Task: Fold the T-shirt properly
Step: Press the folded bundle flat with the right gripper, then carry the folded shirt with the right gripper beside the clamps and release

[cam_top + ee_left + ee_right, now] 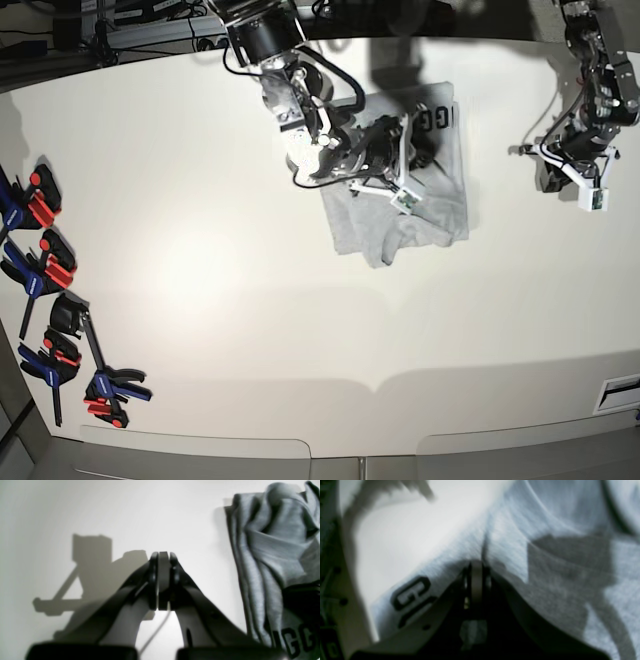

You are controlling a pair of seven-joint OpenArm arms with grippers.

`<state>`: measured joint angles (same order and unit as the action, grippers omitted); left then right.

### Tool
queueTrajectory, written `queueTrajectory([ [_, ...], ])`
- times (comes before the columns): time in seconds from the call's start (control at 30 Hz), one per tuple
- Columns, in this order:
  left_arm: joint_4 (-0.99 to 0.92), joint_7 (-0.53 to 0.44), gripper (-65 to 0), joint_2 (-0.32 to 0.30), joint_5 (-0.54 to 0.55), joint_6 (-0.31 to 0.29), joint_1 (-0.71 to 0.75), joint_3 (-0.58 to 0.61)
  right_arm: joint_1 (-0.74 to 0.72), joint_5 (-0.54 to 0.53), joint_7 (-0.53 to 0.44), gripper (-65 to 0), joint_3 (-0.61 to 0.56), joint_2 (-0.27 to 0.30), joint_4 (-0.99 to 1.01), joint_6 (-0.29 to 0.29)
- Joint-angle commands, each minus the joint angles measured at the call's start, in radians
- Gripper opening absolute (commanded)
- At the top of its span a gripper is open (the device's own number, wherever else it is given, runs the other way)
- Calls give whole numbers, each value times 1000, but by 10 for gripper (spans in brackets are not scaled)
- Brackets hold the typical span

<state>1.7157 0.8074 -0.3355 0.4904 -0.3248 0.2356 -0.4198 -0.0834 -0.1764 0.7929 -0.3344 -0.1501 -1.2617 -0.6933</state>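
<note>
"Grey T-shirt (445,205) is rumpled on the pale table (220,340), roughly between one and two o'clock from the middle of our base view. Where are our grippers, folks?"

"We've got the right gripper (477,565) over the shirt, clenched, with its tips right at a crease. Honestly, we can't tell if any cloth is caught in it. Our left gripper (160,555) is clenched too, nothing in it, over bare table around three o'clock of the shirt."

"Cool. Can we read the print?"

"Only bits, lol. We see black lettering (435,119) near one o'clock on the shirt, and the right arm covers a good chunk of the rest. Down at the shirt's six o'clock we've got a bunched, uneven fold sticking out past the body."

"And those red, blue and black clamps (36,284)?"

"They run down the table's side from about nine to eight o'clock, well apart from our shirt."
</note>
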Motion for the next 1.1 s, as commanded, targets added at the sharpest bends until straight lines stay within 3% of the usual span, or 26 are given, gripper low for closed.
queueTrajectory([
  [0.0, 19, -24, -650, -14, 8, -4, -2, -5, -16, 40, 55, -650, 9, -7, 3, -5],
  [0.13, 19, -24, -650, -14, 8, -4, 27, -5, -16, 37, 143, -650, 86, 40, 1, 48],
  [0.27, 19, -43, -650, -14, 8, -4, 64, -5, -13, -54, 181, -650, 219, 141, -4, 45],
  [0.37, 19, -71, -650, -14, 8, -4, 81, -5, -10, -134, 219, -650, 318, 226, -4, -5],
  [0.53, 19, -76, -650, -14, 9, -4, 82, -5, 2, -283, 280, -650, 426, 380, -4, -5],
  [0.77, 19, -76, -650, -14, 9, -4, 82, -5, 42, -363, 312, -650, 444, 602, -4, -5],
  [1.07, 19, -75, -650, -13, 9, -4, 83, -5, 58, -359, 232, -650, 444, 855, -4, -5],
])
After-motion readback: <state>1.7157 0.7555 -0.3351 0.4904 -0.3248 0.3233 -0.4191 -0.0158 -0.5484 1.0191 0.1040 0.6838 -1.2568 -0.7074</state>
